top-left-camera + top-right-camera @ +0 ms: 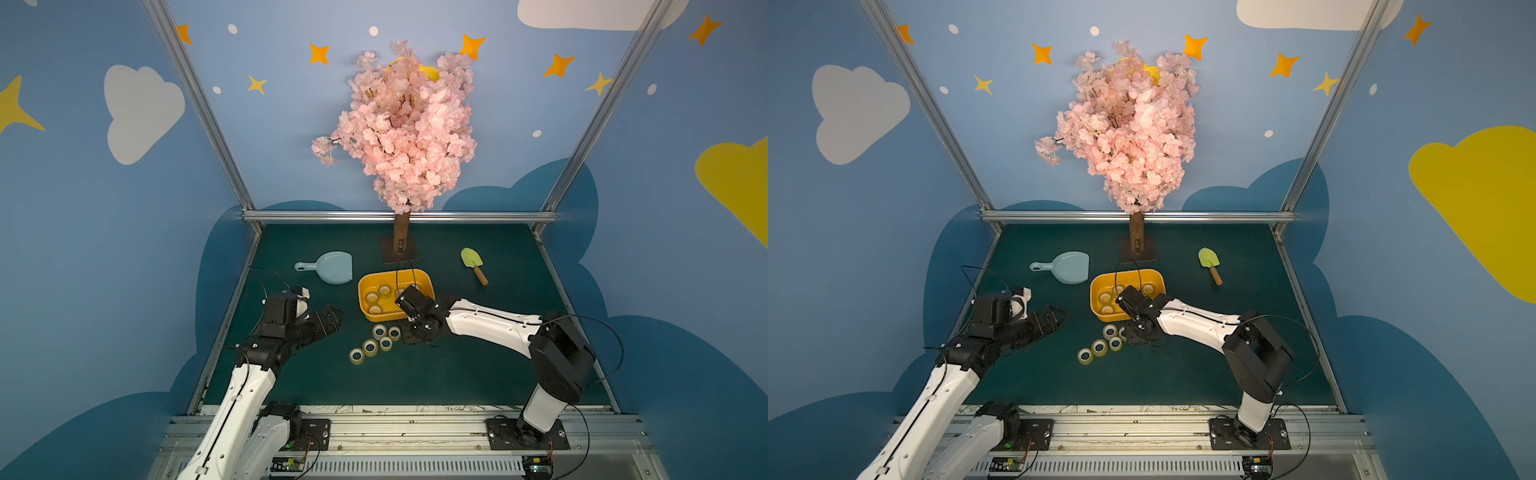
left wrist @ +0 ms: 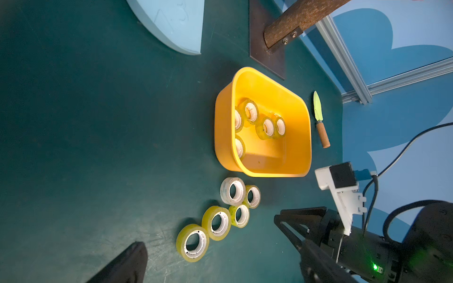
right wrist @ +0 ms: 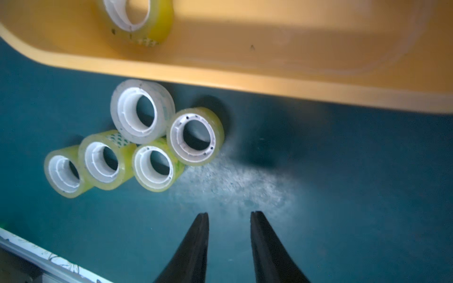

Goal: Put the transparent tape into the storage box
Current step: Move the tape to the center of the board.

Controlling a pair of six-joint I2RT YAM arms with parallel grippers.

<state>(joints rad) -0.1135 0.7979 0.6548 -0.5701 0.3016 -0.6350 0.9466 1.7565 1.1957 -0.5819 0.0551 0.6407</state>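
Observation:
The storage box (image 1: 362,300), a yellow tub, sits mid-table and holds several rolls of transparent tape (image 1: 385,289); it also shows in the left wrist view (image 2: 223,127). Several more tape rolls (image 1: 370,348) lie clustered on the green mat just in front of it. My right gripper (image 3: 230,214) points down at the mat beside the cluster, open and empty; the nearest roll (image 3: 219,127) lies a little ahead of its fingertips. In both top views the right gripper (image 1: 411,334) is right of the rolls. My left gripper (image 1: 336,318) hovers open and empty, left of the rolls.
A pale blue dustpan (image 1: 332,268) lies behind and left of the box. The blossom tree's trunk and base plate (image 1: 400,249) stand directly behind it. A green trowel (image 1: 473,264) lies at the back right. Aluminium rails (image 1: 399,216) edge the mat.

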